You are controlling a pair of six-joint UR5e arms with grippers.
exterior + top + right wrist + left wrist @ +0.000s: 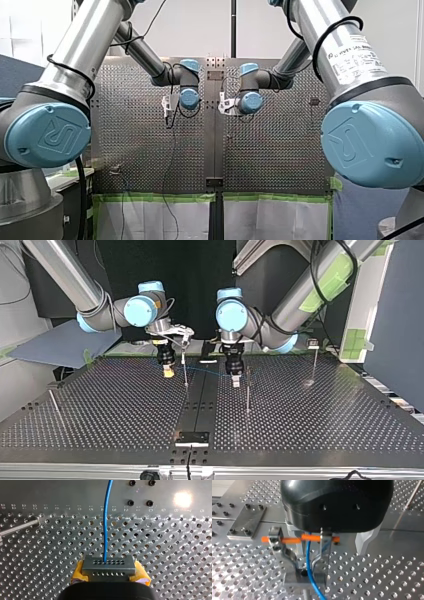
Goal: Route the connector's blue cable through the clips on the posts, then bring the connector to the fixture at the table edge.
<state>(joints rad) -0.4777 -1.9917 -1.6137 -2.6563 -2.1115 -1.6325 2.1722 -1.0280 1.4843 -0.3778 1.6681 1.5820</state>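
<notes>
Elbows raised, my left arm [82, 47] and my right arm [325, 30] both slope down toward the seam [200, 395] that splits the table [310, 415]. Their wrists are turned so that each tool points straight down near the seam's far end.

My right gripper [168, 371] hangs just to one side of the seam (the top view's left). Its yellow pads [141, 573] are clamped on the connector [108, 566], a grey block with two rows of small holes, held just above the table. The blue cable [106, 517] leaves one hole of the block and runs across the seam to my left gripper [236, 379], which stands just on the other side, low over the table. The cable passes under that gripper's black body, but whether it is gripped there I cannot tell.

One thin post [185, 371] rises just beside the seam near my right gripper, and a second post [247, 390] stands beside my left one. A third post [314, 362] and a fourth post [54, 401] stand far out from the seam on opposite sides. A small plate [191, 437] sits on the seam at the table's near edge in the top view.

A white label [352, 56] on my right arm carries print too blurred to read. The blue joint cap [50, 136] shows a raised UR mark. Engraved numbers run along the table's holes well to the right of the cable, counting 9, 8, 7, 6.
</notes>
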